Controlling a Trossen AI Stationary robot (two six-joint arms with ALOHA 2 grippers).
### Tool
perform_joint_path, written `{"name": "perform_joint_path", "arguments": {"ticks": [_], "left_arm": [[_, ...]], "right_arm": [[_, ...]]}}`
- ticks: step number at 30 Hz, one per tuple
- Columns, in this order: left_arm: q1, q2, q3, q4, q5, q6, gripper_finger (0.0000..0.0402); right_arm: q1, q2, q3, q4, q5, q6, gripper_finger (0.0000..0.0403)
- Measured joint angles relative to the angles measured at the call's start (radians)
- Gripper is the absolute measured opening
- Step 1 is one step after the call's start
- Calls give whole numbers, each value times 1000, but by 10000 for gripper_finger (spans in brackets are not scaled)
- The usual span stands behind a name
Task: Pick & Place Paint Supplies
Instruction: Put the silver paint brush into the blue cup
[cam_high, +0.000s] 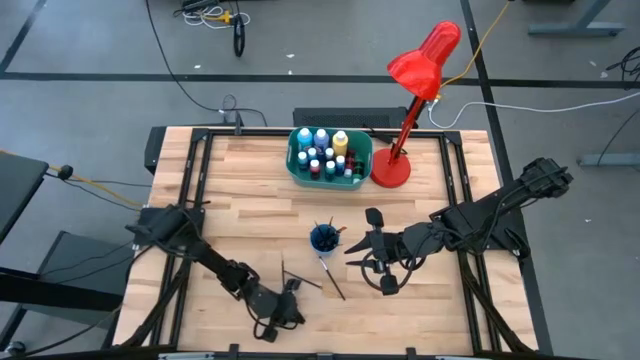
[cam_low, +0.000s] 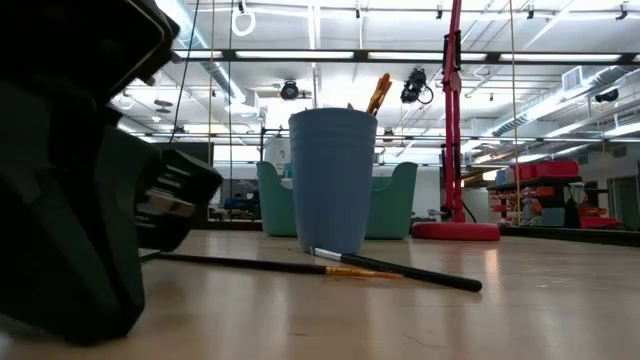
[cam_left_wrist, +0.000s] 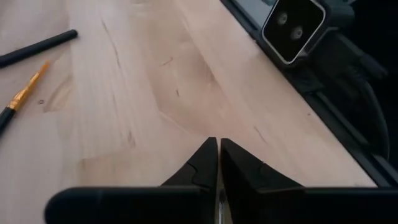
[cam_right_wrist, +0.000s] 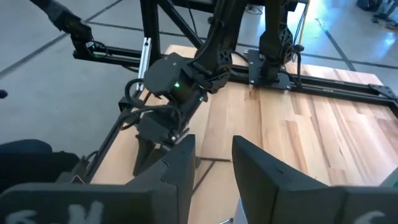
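Paint bottles (cam_high: 325, 152) with blue, white and yellow caps stand in a teal tub (cam_high: 296, 168) at the far side. A blue cup (cam_high: 323, 238) (cam_low: 332, 180) holds brushes upright. Loose brushes (cam_high: 331, 276) (cam_low: 400, 270) (cam_left_wrist: 22, 96) lie flat on the wood near the cup. My left gripper (cam_high: 290, 308) (cam_left_wrist: 217, 149) is shut, low over bare table by the near edge, left of those brushes. My right gripper (cam_high: 352, 247) (cam_right_wrist: 211, 155) is open and hovers just right of the cup, holding nothing.
A red desk lamp (cam_high: 410, 100) stands on its base (cam_low: 455, 230) right of the tub. A small camera (cam_left_wrist: 293, 28) sits on the dark frame at the near edge. My left arm (cam_low: 70, 200) fills the low view's left side. Bare wood lies left of the tub.
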Motion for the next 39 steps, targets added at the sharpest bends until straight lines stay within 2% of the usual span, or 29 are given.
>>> {"name": "perform_joint_path", "arguments": {"ticks": [3, 6, 9, 11, 16, 19, 23, 25, 28, 33, 39], "left_arm": [[-15, -3, 0, -42, -47, -9, 14], [-21, 0, -3, -10, -73, 2, 6], [-22, 1, -12, 103, -89, 100, 7], [-22, -13, -11, 109, -97, 159, 5], [-21, -85, -8, 24, -177, 155, 7], [-23, -111, -9, -10, -187, 161, 5], [-24, -139, -7, -36, -152, 43, 12], [-24, -138, -8, -64, -138, -69, 30], [-29, -139, -6, -121, -81, -135, 57], [-56, -134, -3, -220, -99, -154, 85], [-67, -133, -3, -225, -145, -144, 89]], "right_arm": [[0, 0, 0, 2, -29, -15, 107], [0, 0, 0, 8, -59, -15, 107], [0, 0, 0, 6, -68, -17, 107], [0, 0, 0, 6, -67, -18, 107], [0, 0, 0, 5, -67, -18, 107], [0, 0, 0, 5, -67, -17, 107], [0, 0, 0, 5, -68, -17, 107], [0, 0, 0, 5, -72, -17, 107], [0, 0, 0, 5, -72, -17, 107], [0, 0, 0, 5, -74, -16, 107], [0, 0, 0, 5, -74, -16, 107]]}}
